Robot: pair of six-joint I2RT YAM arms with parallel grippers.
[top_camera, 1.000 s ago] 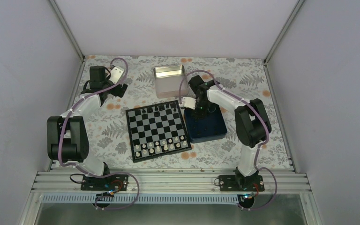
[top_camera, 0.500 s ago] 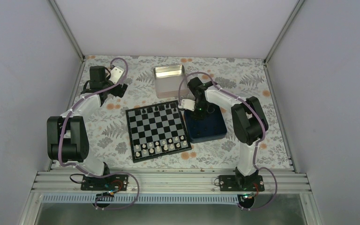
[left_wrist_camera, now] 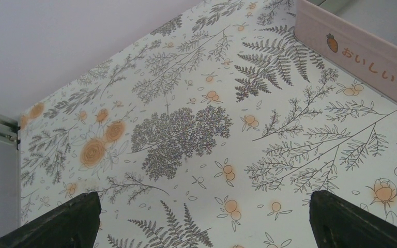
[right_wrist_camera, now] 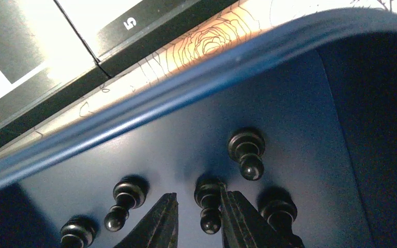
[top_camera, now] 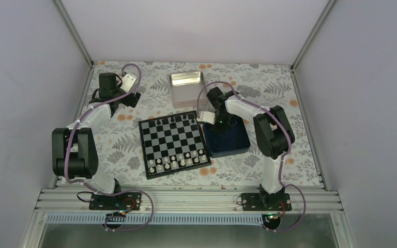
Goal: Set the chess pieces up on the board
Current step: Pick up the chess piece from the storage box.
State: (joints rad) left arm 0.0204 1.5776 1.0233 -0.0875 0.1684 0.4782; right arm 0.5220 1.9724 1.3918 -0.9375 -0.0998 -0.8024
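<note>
The right pincer [right_wrist_camera: 196, 194] is found inside the navy box [top_camera: 232, 147], which is placed on the counter [top_camera: 269, 88] just right of the board [top_camera: 171, 142]. Its jaws are seen apart, one on each side of a black pawn [right_wrist_camera: 208, 202] in the box. One finger [right_wrist_camera: 238, 217] seems to touch the pawn, while a narrow gap is seen at the other finger, so the pawn is not clamped. Four other black pawns [right_wrist_camera: 246, 151] are seen around it in the box. On the board, some black chessmen [top_camera: 173, 120] are set along the far row, and the two near rows are filled by the cream-white chessmen [top_camera: 179, 161]. The left pincer [left_wrist_camera: 202, 199] is held wide apart over the far left part of the counter, and nothing is seen between its fingers. A metal tin [top_camera: 186, 88] is placed beyond the board.
</note>
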